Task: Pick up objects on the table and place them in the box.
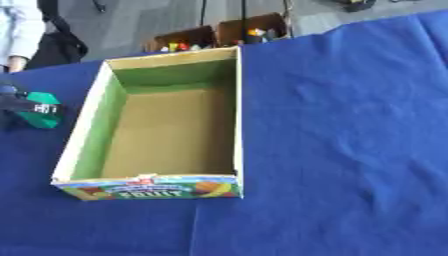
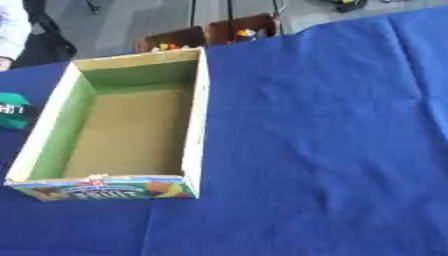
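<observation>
An open cardboard box (image 1: 238,115) with green inner walls and a brown floor lies on the blue tablecloth, left of centre; its front face has a fruit print. Nothing lies inside it. My left gripper, green and black with white lettering (image 1: 37,109), is just above the cloth just left of the box, cut off by the edge in the right eye view. My right hand shows in neither view.
The blue cloth (image 1: 350,130) spreads wide to the right of the box and in front of it. Beyond the table's far edge stand brown bins with small coloured items (image 1: 219,35). A person stands at the far left corner.
</observation>
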Robot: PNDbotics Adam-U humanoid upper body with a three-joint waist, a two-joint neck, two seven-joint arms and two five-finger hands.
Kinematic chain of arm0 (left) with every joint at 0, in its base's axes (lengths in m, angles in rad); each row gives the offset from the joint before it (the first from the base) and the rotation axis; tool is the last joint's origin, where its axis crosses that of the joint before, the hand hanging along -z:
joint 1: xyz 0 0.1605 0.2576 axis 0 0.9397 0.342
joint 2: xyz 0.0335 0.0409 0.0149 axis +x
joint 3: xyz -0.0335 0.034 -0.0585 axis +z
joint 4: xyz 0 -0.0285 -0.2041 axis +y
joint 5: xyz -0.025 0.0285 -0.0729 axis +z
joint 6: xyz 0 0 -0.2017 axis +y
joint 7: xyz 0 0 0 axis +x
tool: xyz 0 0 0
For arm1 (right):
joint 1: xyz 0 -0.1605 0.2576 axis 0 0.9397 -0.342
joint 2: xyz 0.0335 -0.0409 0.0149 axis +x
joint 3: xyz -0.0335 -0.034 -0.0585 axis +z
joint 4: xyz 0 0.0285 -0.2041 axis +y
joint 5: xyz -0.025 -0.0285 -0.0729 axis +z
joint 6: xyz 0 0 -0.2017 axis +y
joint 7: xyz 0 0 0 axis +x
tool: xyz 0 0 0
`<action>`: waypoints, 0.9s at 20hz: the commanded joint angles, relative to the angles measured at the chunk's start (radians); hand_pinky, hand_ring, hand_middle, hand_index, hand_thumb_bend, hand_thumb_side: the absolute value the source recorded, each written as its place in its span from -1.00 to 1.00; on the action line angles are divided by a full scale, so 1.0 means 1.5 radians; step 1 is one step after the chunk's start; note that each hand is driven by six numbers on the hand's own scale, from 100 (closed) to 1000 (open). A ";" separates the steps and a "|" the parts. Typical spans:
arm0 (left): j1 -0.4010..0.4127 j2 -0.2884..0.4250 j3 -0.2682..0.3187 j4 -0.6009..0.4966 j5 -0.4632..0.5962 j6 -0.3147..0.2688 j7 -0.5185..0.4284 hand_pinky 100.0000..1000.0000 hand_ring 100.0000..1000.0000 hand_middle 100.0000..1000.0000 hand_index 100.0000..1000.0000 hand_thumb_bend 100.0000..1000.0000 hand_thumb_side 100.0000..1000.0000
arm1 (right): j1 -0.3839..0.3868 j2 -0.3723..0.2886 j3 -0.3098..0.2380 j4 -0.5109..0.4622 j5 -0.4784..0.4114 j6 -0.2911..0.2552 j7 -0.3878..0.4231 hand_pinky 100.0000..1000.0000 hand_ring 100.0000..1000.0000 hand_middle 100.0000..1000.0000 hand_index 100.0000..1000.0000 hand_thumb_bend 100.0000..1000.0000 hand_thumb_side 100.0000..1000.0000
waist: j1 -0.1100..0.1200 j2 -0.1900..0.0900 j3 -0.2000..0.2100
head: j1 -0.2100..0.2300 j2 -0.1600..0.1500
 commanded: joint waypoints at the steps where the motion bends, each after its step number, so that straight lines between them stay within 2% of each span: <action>1: -0.003 0.029 0.005 0.006 -0.014 0.011 -0.006 0.54 0.58 0.46 1.00 -0.09 0.66 | -0.004 -0.016 -0.007 -0.014 0.004 0.000 -0.004 0.37 0.13 -0.30 0.28 -1.00 0.42 | -0.003 -0.015 0.001 | 0.004 -0.010; 3: -0.004 0.028 0.005 0.009 -0.020 0.014 -0.006 0.50 0.52 0.42 0.99 -0.24 0.59 | -0.004 -0.016 -0.007 -0.014 0.003 0.000 -0.005 0.37 0.13 -0.30 0.28 -1.00 0.42 | -0.003 -0.014 0.001 | 0.004 -0.010; 7: -0.007 0.027 0.007 0.006 -0.026 0.024 -0.004 0.40 0.44 0.34 0.92 -0.69 0.46 | -0.004 -0.015 -0.008 -0.014 0.003 0.002 -0.004 0.38 0.13 -0.30 0.28 -1.00 0.42 | -0.003 -0.014 0.001 | 0.003 -0.010; 10: -0.006 0.026 0.008 0.005 -0.026 0.032 0.002 0.37 0.43 0.32 0.87 -0.89 0.39 | -0.004 -0.015 -0.008 -0.014 0.003 0.004 -0.003 0.38 0.13 -0.31 0.28 -1.00 0.42 | -0.004 -0.014 0.001 | 0.002 -0.011; 13: -0.007 0.025 0.008 0.004 -0.021 0.037 0.012 0.33 0.39 0.26 0.79 -1.00 0.36 | -0.003 -0.014 -0.009 -0.014 0.003 0.006 -0.003 0.38 0.13 -0.31 0.28 -1.00 0.42 | -0.004 -0.015 0.001 | 0.002 -0.012; 18: -0.010 0.024 0.006 0.004 -0.015 0.046 0.030 0.24 0.22 0.11 0.63 -1.00 0.33 | -0.001 -0.013 -0.010 -0.014 0.009 0.008 -0.006 0.38 0.14 -0.31 0.28 -1.00 0.41 | -0.004 -0.017 0.003 | 0.000 -0.008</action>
